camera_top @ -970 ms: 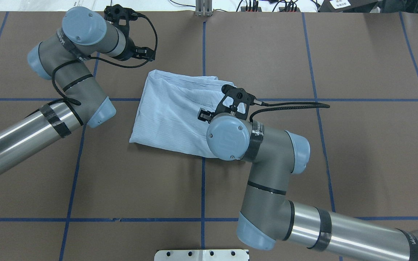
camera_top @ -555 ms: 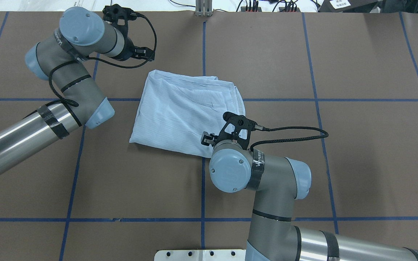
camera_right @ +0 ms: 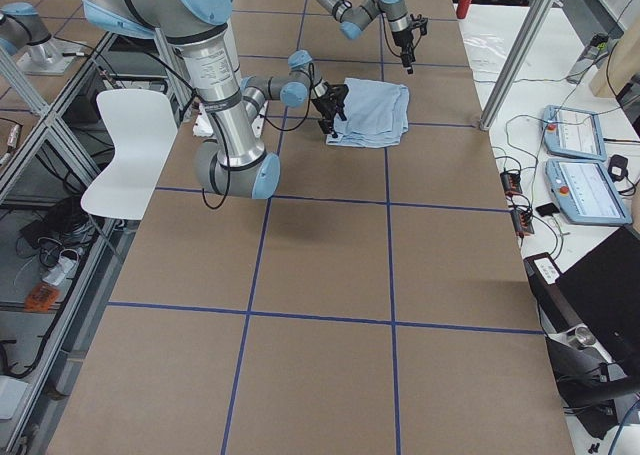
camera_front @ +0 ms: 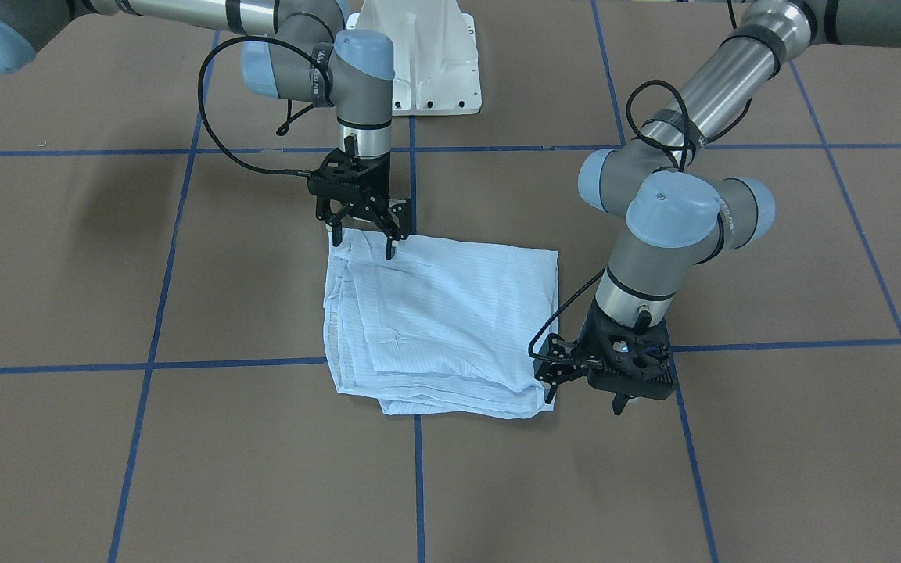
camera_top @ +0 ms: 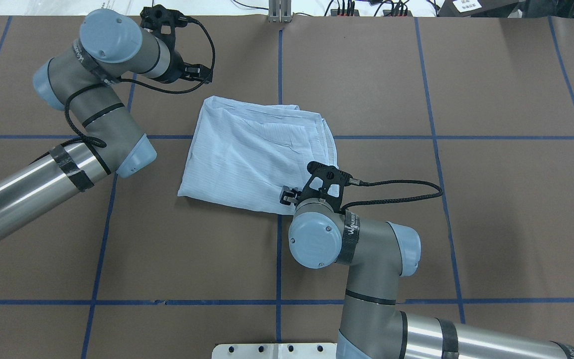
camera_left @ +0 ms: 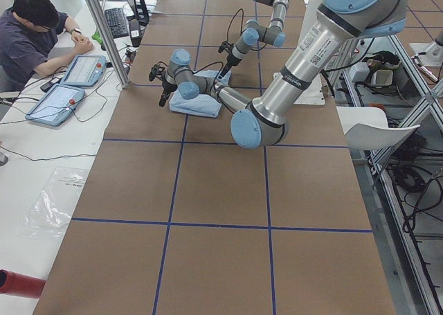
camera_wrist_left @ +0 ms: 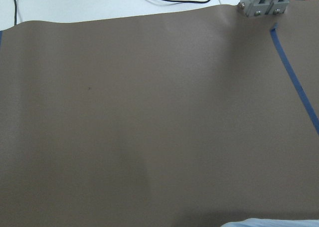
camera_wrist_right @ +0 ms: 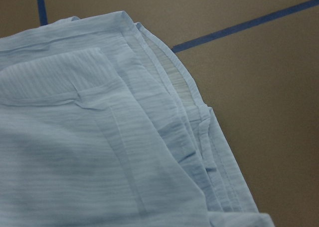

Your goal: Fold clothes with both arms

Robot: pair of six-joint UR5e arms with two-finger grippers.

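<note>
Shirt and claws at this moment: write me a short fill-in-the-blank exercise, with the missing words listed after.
1. The light blue shirt lies ___ on the table.
2. The right claw is at a corner of the shirt with its jaws ___.
3. The tape lines on the table are ___ in colour.
4. In the left wrist view, the shirt shows only at the ___ edge.
Missing words: folded; open; blue; bottom.

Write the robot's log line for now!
shirt: folded, on table | right gripper: open, at its corner | left gripper: open, beside it
</note>
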